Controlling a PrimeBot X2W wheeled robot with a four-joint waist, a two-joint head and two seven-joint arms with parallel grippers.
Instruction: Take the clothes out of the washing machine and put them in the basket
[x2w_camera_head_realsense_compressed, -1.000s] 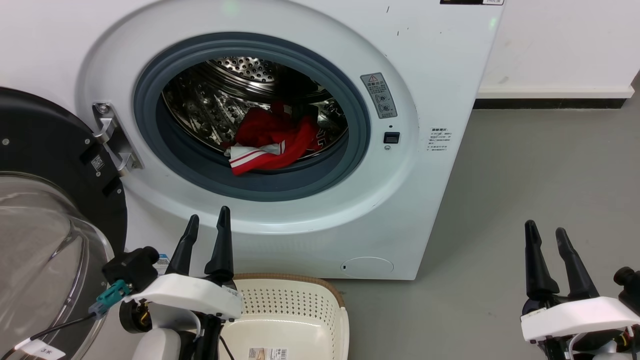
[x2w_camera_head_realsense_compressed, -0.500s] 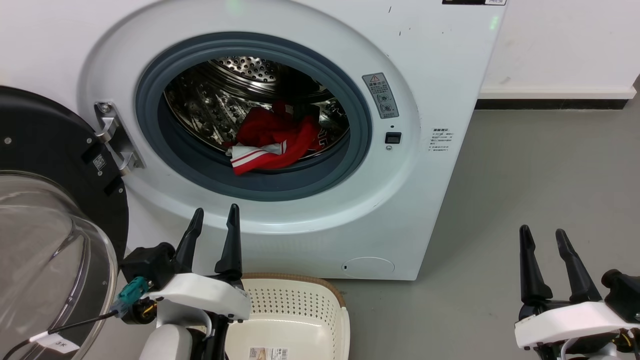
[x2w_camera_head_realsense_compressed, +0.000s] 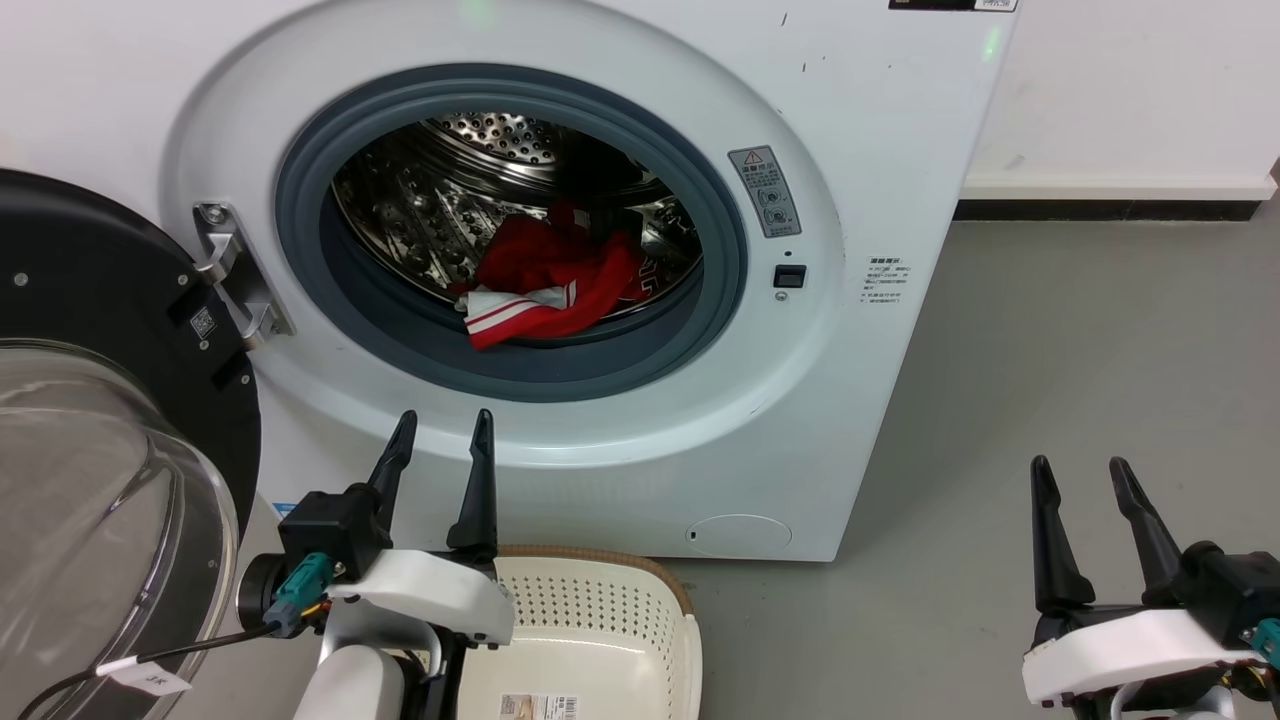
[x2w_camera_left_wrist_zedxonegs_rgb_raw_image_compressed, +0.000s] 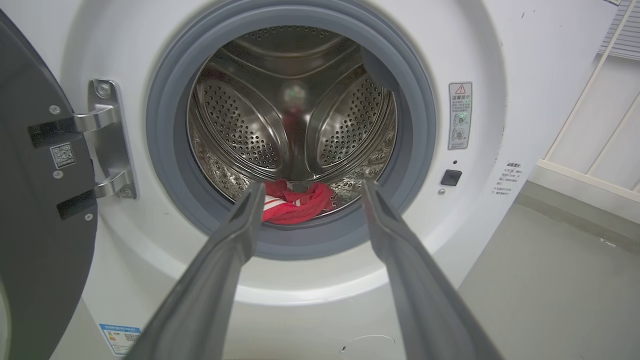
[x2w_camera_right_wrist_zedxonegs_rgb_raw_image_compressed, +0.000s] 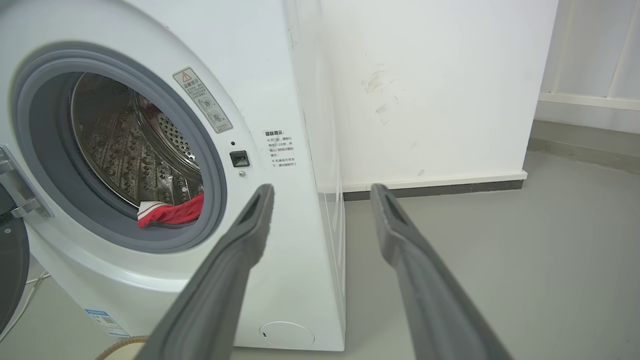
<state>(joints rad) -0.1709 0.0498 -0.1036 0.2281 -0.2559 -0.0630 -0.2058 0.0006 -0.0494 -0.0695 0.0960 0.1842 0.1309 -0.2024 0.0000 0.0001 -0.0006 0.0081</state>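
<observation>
Your left gripper (x2w_camera_head_realsense_compressed: 446, 420) is released, long dark fingers spread, pointing at the large white front-loading washing machine (x2w_camera_head_realsense_compressed: 860, 150), beside the cream perforated plastic basket (x2w_camera_head_realsense_compressed: 600, 605). Your right gripper (x2w_camera_head_realsense_compressed: 1079, 465) is spread too, over grey floor (x2w_camera_head_realsense_compressed: 1050, 350). The bright red-and-white fabric clothes (x2w_camera_head_realsense_compressed: 545, 285) lie low in the steel drum (x2w_camera_head_realsense_compressed: 420, 220).

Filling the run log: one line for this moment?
washing machine door open; clothes in drum; basket on floor; left gripper open, aimed at drum; right gripper open
</observation>
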